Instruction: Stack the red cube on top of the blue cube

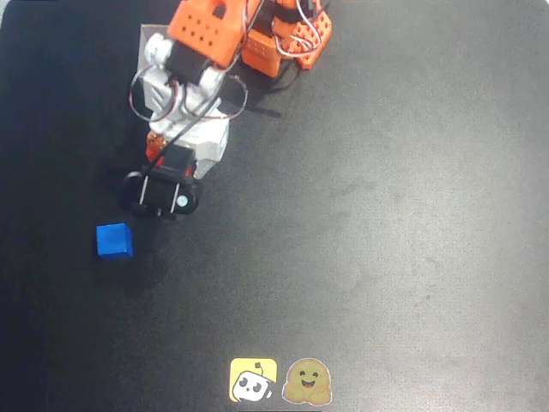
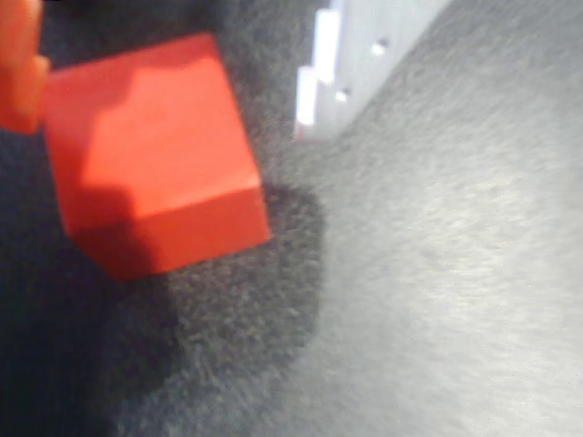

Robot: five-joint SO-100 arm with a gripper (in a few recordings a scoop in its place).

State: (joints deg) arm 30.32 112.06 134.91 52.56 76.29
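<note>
Closest to the wrist camera sits the red cube, filling the upper left of that view, tilted with 1 corner edge toward the lens and resting on the dark felt-like table, where it casts a shadow to its lower right. An orange finger shows at the left edge, against or just beside the cube's left face; contact cannot be told for sure. A white finger stands apart to the cube's right, so the gripper is spread around the cube rather than pinching it.

From the overhead view, the gripper hangs below the orange and white arm, with the black wrist camera covering the cube. The blue cube lies on the table just below and left of the camera. 2 stickers sit at the bottom edge
</note>
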